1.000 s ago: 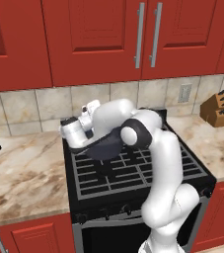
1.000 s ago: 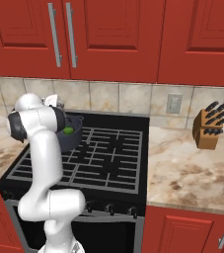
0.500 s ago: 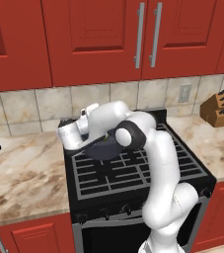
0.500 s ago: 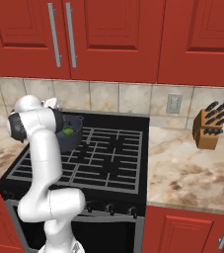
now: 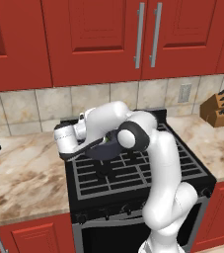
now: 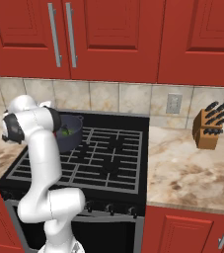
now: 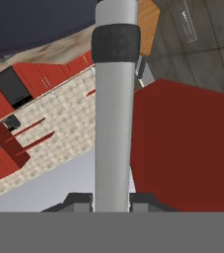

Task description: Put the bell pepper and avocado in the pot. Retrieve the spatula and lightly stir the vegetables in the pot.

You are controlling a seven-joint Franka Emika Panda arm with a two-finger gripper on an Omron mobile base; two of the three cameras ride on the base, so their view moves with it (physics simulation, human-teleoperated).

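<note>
pot (image 6: 70, 132) sits on the far left burner of the black stove (image 6: 108, 163), dark grey-blue, straight sides. seen from the right base view, green bits lie inside it, too small to name. in the left base view the pot (image 5: 106, 148) is mostly covered by the arm's forearm and elbow; just its dark wall shows under them.

arm bends back over the stove's left side, wrist end out over the stove's left edge, beside the marble counter (image 5: 19, 178). the fingertips themselves are not clear in either base view.

hand view: gripper (image 7: 111, 200) is closed on a spatula handle (image 7: 114, 123), a pale grey round shaft with a black textured band near its far end. the two dark fingertips (image 7: 79, 200) press against the shaft, one on each side. beyond the band a tan wooden piece shows at the top of the frame. the view is strongly rolled; red cabinets and tiled wall run diagonally behind the shaft.

bell pepper: seems to be in the pot; a bit of red shows inside it at the left, beside the arm.

knife block (image 6: 209, 129) stands on the right counter near the tiled wall, well apart from the pot. red upper cabinets (image 6: 108, 34) hang above.
</note>
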